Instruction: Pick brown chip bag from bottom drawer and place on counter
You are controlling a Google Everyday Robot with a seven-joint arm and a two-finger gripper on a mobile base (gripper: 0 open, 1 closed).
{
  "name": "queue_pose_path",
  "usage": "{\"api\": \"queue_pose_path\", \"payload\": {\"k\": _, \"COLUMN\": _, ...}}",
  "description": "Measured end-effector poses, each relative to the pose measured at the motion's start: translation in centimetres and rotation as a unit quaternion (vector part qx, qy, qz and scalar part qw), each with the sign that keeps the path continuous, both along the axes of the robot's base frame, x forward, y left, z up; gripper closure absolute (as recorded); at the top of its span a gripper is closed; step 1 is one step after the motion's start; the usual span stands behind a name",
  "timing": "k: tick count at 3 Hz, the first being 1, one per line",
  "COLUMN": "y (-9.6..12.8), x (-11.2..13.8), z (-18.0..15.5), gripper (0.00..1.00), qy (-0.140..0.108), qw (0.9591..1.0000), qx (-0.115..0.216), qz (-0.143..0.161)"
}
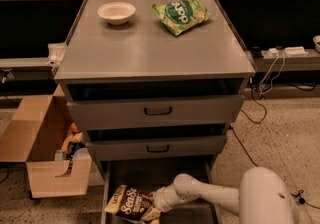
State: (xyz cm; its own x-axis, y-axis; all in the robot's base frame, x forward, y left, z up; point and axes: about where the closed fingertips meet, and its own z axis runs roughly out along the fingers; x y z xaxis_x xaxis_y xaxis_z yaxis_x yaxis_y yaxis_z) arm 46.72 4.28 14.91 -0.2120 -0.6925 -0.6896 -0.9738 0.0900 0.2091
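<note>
brown chip bag [131, 205] was dark brown, cream ends, white script | gripper [151, 212] was off-white, at the bag's right end in grey bottom drawer [165, 173] | counter [150, 50] plain grey | green chip bag [181, 14] green, white lettering | bowl [116, 12] cream | cardboard box [35, 133] tan

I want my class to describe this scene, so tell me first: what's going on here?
The robot's arm reaches low into the open bottom drawer, with its gripper at the right end of the brown chip bag, which lies at the drawer's front. The bag is not yet on the counter. That counter holds a white bowl and a green chip bag. An open cardboard box sits on the floor beside the cabinet.
</note>
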Motion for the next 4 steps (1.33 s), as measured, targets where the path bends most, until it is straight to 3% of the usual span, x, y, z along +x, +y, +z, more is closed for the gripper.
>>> {"api": "queue_pose_path", "payload": {"k": 1, "y": -0.6, "x": 0.1, "z": 2.0, "gripper": 0.70, "qy": -0.014, "qw": 0.9991, "qx": 0.041, "qz": -0.006}}
{"api": "queue_pose_path", "payload": {"k": 2, "y": -2.4, "x": 0.1, "z": 8.1, "gripper": 0.99, "qy": -0.047, "qw": 0.9873, "qx": 0.151, "qz": -0.015}}
{"api": "queue_pose_path", "payload": {"k": 3, "y": -5.8, "x": -0.9, "z": 15.6, "gripper": 1.00, "qy": -0.103, "qw": 0.9696, "qx": 0.222, "qz": 0.000}}
{"api": "queue_pose_path", "payload": {"k": 4, "y": -5.6, "x": -1.0, "z": 15.9, "gripper": 1.00, "qy": -0.105, "qw": 0.9693, "qx": 0.222, "qz": 0.002}}
